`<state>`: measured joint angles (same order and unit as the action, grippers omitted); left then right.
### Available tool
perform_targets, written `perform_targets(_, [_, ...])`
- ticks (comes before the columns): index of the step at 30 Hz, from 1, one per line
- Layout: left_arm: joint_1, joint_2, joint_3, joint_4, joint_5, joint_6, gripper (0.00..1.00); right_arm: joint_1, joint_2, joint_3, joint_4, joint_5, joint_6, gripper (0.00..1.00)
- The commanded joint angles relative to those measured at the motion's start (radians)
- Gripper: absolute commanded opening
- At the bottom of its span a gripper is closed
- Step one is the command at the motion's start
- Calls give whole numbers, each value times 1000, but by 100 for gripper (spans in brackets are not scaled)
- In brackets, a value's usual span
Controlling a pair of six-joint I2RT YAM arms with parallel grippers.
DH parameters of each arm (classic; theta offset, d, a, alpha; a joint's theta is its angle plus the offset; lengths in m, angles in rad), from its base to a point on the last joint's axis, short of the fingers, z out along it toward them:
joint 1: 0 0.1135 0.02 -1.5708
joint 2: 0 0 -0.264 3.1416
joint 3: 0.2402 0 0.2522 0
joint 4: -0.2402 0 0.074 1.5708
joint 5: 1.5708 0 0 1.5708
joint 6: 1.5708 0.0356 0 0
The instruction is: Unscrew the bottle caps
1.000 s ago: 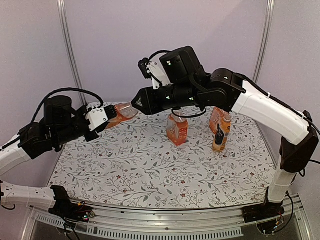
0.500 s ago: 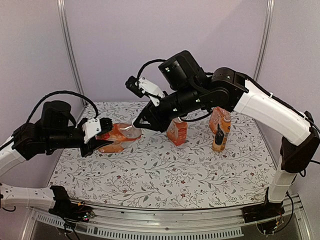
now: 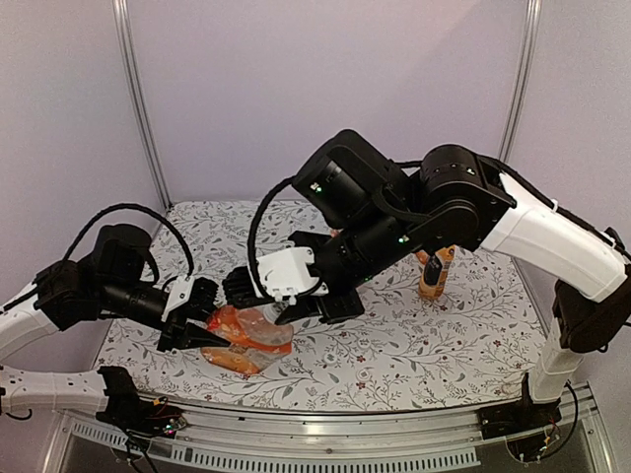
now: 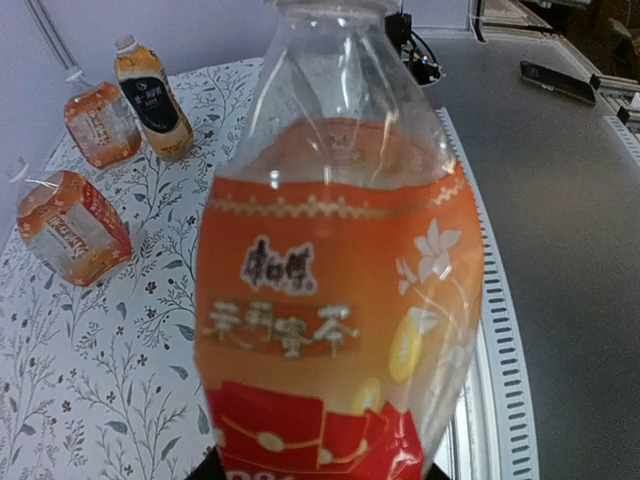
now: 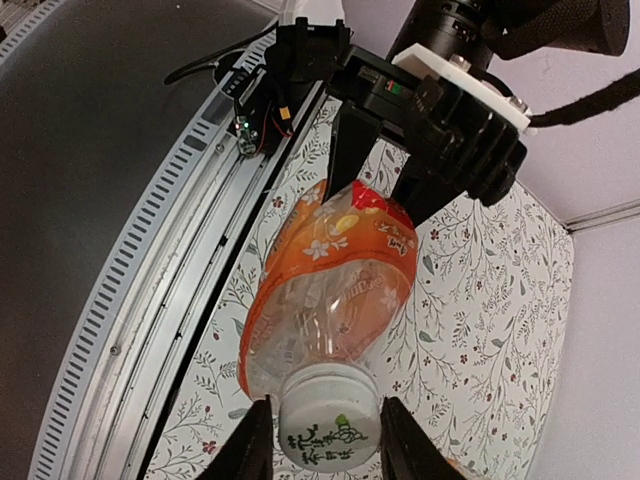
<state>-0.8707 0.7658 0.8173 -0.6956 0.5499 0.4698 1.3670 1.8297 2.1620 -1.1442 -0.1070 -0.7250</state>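
Observation:
My left gripper (image 3: 200,321) is shut on the lower body of a clear bottle of orange drink (image 3: 244,341), held nearly level well above the table's near left. The bottle fills the left wrist view (image 4: 330,300). My right gripper (image 5: 325,442) is shut on its white bottle cap (image 5: 328,428), a finger (image 5: 250,445) on each side. In the top view the right gripper (image 3: 274,296) hides that cap. Three capped bottles stand farther back: a black-labelled one (image 4: 155,95) and two orange-labelled ones (image 4: 98,125) (image 4: 72,228).
The flowered table cloth (image 3: 414,355) ends at a grey slotted rail (image 5: 150,260) along the near edge, lower than the held bottle. The black-labelled bottle (image 3: 434,271) stands at the back right behind the right arm. Metal posts and purple walls enclose the back.
Both arms have moved down and toward the near edge together, carrying the bottle from high at the back left to lower over the near-left table. The right gripper has stayed at the cap.

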Motion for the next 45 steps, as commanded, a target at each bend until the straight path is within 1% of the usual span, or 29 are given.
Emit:
perform_targets(1, [-14, -65, -126, 308, -116, -107, 16, -3, -15, -119, 54, 117, -84, 60])
perform_targets(3, [-14, -94, -201, 438, -188, -165, 16, -4, -54, -200, 204, 223, -15, 95])
perform_targets(4, [-14, -101, -233, 497, -213, -185, 16, -3, -80, -227, 272, 275, 42, 98])
perform_targets(7, [-14, -120, -320, 669, -271, -241, 16, -6, -109, -215, 342, 338, 245, 99])
perform_targets(8, [-16, -120, -337, 695, -287, -244, 15, -7, -108, -190, 342, 339, 305, 99])
perform_targets(10, [-23, -124, -356, 720, -350, -240, 12, -8, -90, -139, 328, 325, 498, 99])
perform_targets(11, [-25, -123, -365, 730, -392, -243, 11, -8, -83, -110, 317, 328, 559, 99])
perform_targets(13, [-26, -117, -383, 760, -460, -261, 9, -9, -68, -80, 294, 393, 738, 98])
perform_targets(15, [-25, -114, -392, 771, -474, -265, 9, -8, -53, -44, 232, 471, 937, 92])
perform_targets(17, [-25, -107, -390, 770, -468, -263, 9, -9, -39, -19, 177, 518, 1062, 88])
perform_targets(19, [-25, -97, -389, 774, -461, -260, 9, -9, -38, -18, 164, 515, 1162, 85])
perform_targets(22, [-25, -88, -390, 777, -457, -257, 9, -12, -27, 11, 131, 530, 1231, 81])
perform_targets(26, [-25, -81, -396, 781, -461, -254, 9, -18, 12, 87, 92, 550, 1250, 75])
perform_targets(34, [-25, -67, -389, 781, -458, -255, 9, -36, 103, 186, 54, 511, 1236, 71])
perform_targets(40, [-25, -63, -389, 782, -451, -253, 9, -64, 143, 204, 52, 436, 1225, 61])
perform_targets(42, [-25, -62, -389, 781, -450, -252, 9, -68, 154, 210, 52, 416, 1220, 56])
perform_targets(45, [-26, -60, -390, 782, -451, -252, 9, -69, 166, 213, 52, 408, 1213, 46])
